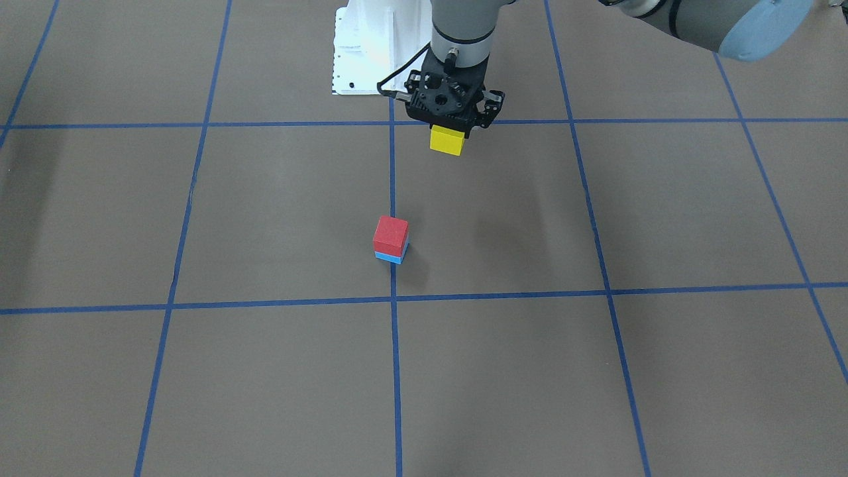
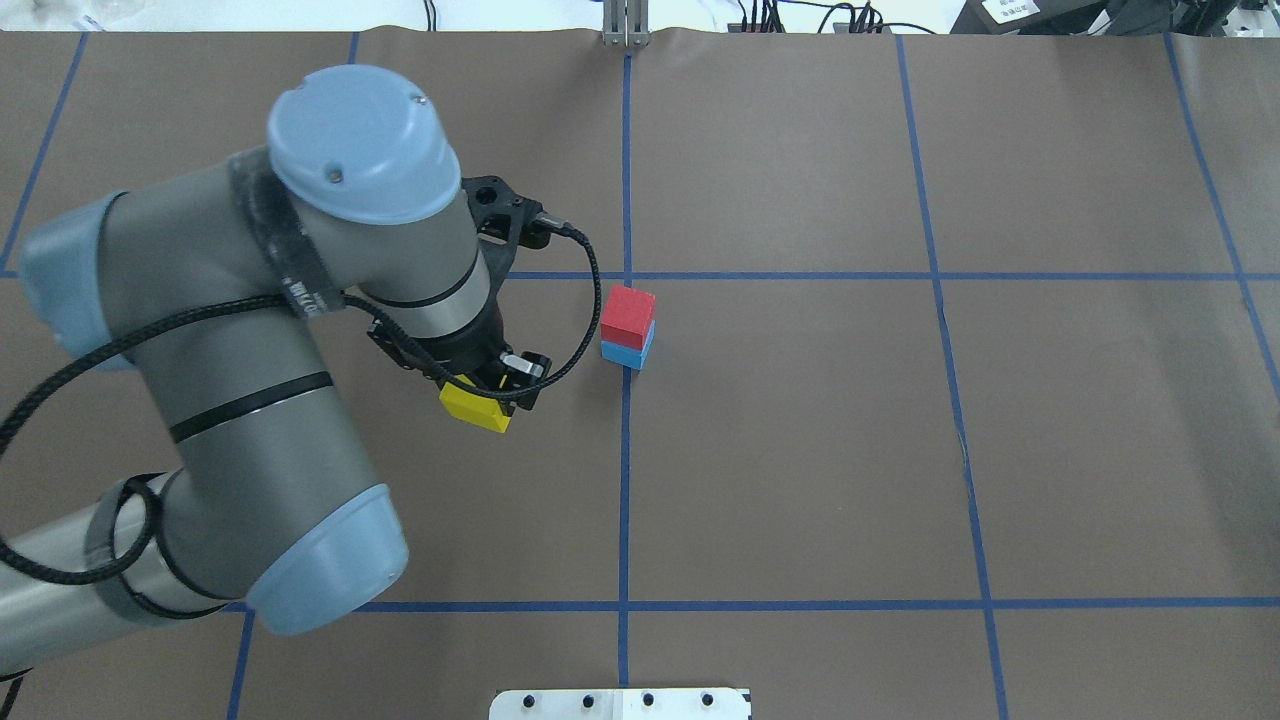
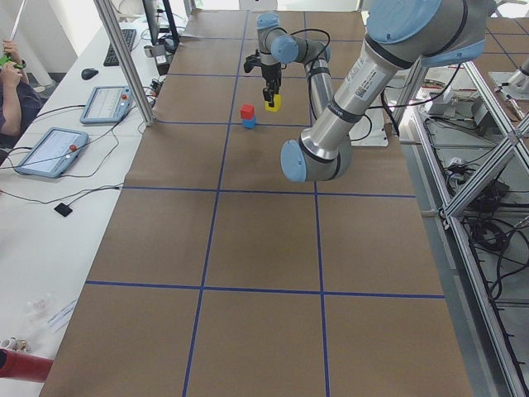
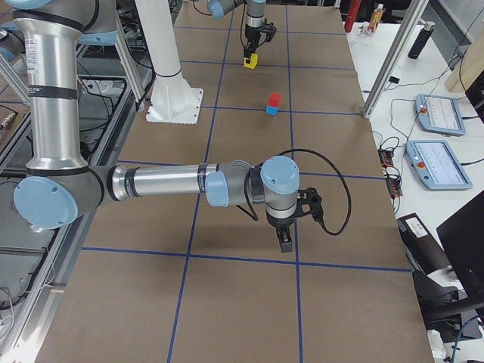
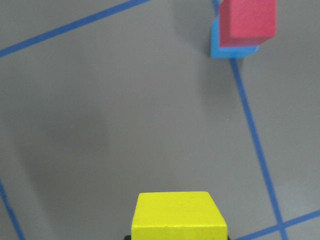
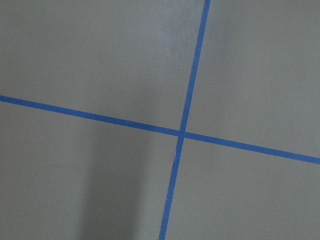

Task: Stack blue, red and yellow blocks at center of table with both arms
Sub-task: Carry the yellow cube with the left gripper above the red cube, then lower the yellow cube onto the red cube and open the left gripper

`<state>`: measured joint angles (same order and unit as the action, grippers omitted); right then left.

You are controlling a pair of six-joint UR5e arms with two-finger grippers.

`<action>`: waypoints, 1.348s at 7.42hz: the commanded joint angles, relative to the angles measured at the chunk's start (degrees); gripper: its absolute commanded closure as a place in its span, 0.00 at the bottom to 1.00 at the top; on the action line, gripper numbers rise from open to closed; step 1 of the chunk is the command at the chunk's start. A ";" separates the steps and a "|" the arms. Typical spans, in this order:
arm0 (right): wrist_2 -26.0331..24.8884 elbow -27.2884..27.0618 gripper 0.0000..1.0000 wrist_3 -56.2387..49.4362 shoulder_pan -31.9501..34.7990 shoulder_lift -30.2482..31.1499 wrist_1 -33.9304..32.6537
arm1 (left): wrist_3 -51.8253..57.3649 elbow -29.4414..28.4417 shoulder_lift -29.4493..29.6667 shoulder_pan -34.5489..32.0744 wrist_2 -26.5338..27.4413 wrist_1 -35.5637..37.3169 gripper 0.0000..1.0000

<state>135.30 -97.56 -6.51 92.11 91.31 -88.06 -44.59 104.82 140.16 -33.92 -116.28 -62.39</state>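
A red block [image 1: 391, 234] sits on a blue block [image 1: 389, 257] at the table's centre, beside the middle tape line; the stack also shows in the overhead view [image 2: 628, 314]. My left gripper [image 1: 448, 136] is shut on a yellow block [image 1: 446, 141] and holds it above the table, to the robot's side of the stack and a little to its left [image 2: 476, 407]. The left wrist view shows the yellow block [image 5: 179, 215] at the bottom and the stack [image 5: 248, 20] at the top right. My right gripper [image 4: 286, 240] hovers over the table far from the blocks; I cannot tell whether it is open or shut.
Blue tape lines [image 2: 625, 450] divide the brown table [image 2: 800, 450] into squares. The robot's white base plate [image 1: 371, 53] stands behind the left gripper. The right wrist view shows only a tape crossing [image 6: 182, 133]. Operator tablets [image 4: 435, 113] lie on a side bench.
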 commanded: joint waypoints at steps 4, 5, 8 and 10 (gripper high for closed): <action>0.14 -0.17 0.01 0.00 0.00 -0.16 0.00 | -2.87 -15.42 5.82 -1.14 -0.09 -12.58 1.00; 0.14 -0.17 0.01 0.09 0.00 -0.16 0.00 | -2.87 -18.04 7.65 -1.58 -0.09 -13.19 1.00; 0.06 0.09 0.01 0.09 0.00 -0.60 0.00 | -2.00 -25.18 11.63 -1.85 0.00 -14.87 1.00; -0.03 0.18 0.01 0.09 -0.09 -0.69 0.00 | -1.64 -27.11 11.54 -2.37 0.00 -16.52 1.00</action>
<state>135.29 -97.48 -6.42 92.06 90.68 -88.07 -46.46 79.13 151.61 -36.04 -116.29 -77.66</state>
